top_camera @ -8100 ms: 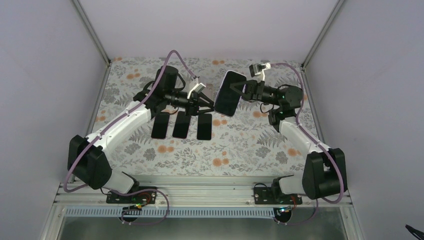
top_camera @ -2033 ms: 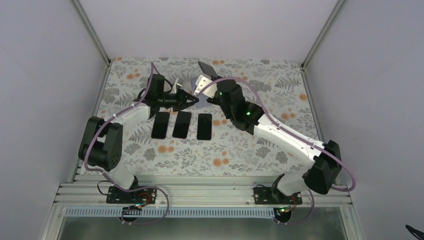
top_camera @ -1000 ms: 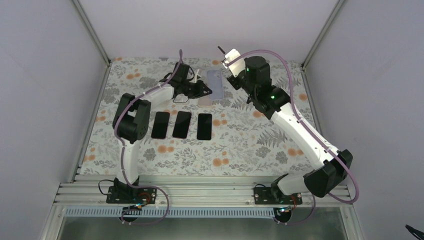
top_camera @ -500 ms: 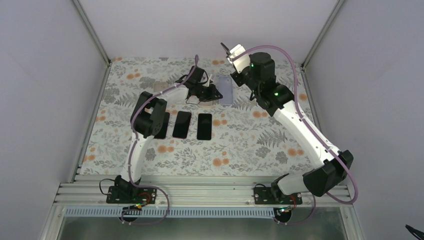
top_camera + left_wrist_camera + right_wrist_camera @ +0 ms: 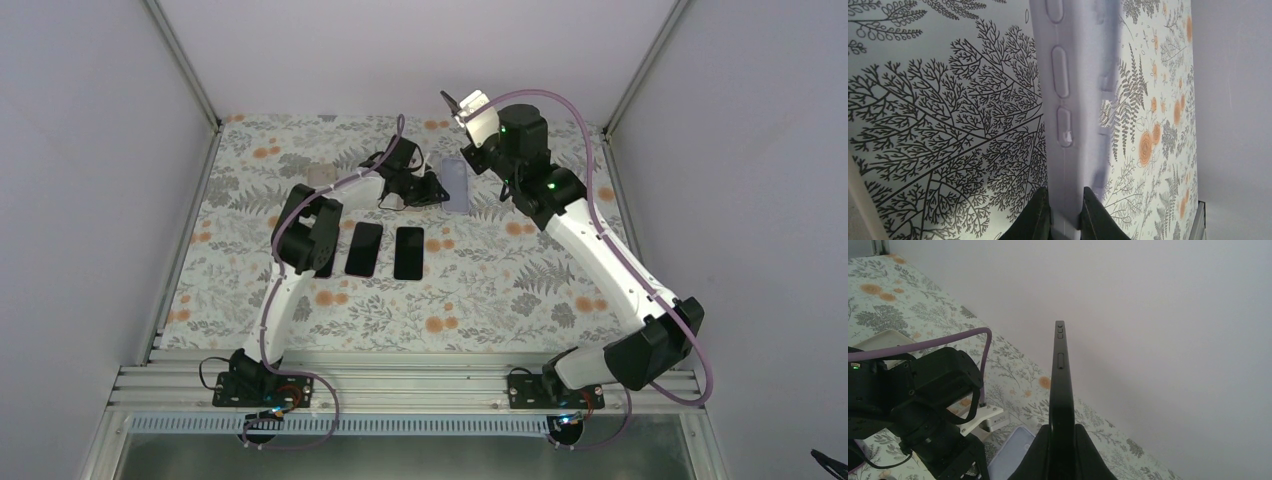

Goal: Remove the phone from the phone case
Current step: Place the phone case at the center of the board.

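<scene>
**Case (image 5: 458, 183) shifting toward 3 o'clock, phone (image 5: 449, 99) hanging clear of it**

Since half a sec ago the case is sitting a little further toward 3 o'clock on the floral table (image 5: 500, 290), and the L arm's elbow is swinging the same way. At the earliest shot both grippers were sharing phone + case mid-air; now the two are apart.

L gripper (image 5: 432, 190) is reaching in from the case's 9 o'clock side. In the L wrist view it (image 5: 1065, 195) is pinching one end of the case (image 5: 1068, 95) w/ narrow jaws. The pale lilac side wall w/ its button bumps is running up the frame. Can't tell if the case is touching the cloth.

R gripper (image 5: 462, 104) is hanging at 12 o'clock from the case, near the back wall. In the R wrist view it (image 5: 1061, 428) is clamping the dark phone (image 5: 1060, 370) edge-on, jaws tight on both faces, side buttons showing near the top. The case (image 5: 1015, 452) is showing below at approx 7 o'clock, w/ the L arm's wrist beside it.

Three dark handsets are lying in a row at approx 7 o'clock from the case: one (image 5: 363, 249), one (image 5: 408, 253), and one (image 5: 325, 262) partly under the L elbow. A pale flat item (image 5: 322, 176) is lying at 9 o'clock, well apart from the case.
</scene>
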Action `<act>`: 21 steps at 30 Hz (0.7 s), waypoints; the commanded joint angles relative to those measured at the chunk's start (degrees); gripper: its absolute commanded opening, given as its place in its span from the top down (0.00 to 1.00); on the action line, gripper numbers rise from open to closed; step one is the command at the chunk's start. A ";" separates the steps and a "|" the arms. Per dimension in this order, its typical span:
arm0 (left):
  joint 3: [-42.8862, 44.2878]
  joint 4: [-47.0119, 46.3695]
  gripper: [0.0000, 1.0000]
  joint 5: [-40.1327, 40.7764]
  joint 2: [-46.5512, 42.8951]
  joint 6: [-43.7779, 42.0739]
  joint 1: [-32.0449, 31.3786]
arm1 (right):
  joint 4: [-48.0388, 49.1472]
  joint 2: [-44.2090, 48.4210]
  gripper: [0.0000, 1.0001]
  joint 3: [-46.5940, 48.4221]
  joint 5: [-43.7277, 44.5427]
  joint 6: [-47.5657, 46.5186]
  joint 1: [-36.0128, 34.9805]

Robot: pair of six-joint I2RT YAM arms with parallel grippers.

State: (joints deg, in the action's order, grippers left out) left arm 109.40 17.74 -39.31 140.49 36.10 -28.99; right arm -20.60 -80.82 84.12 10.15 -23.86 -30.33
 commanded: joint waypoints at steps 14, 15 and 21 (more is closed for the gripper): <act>2.52 2.10 0.58 4.63 -0.66 1.31 -1.07 | 3.29 0.48 0.96 1.92 -1.00 1.38 0.52; 1.99 2.01 0.56 4.99 -1.43 1.21 -1.07 | 3.29 0.56 0.96 1.87 -0.98 1.36 0.58; -0.54 0.57 0.44 5.71 -5.94 1.12 -1.07 | 3.24 1.17 0.96 1.58 -1.43 1.44 0.57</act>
State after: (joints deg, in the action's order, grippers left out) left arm 109.58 18.98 -34.65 139.57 37.23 -29.80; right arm -20.73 -80.95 84.12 9.45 -23.68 -30.28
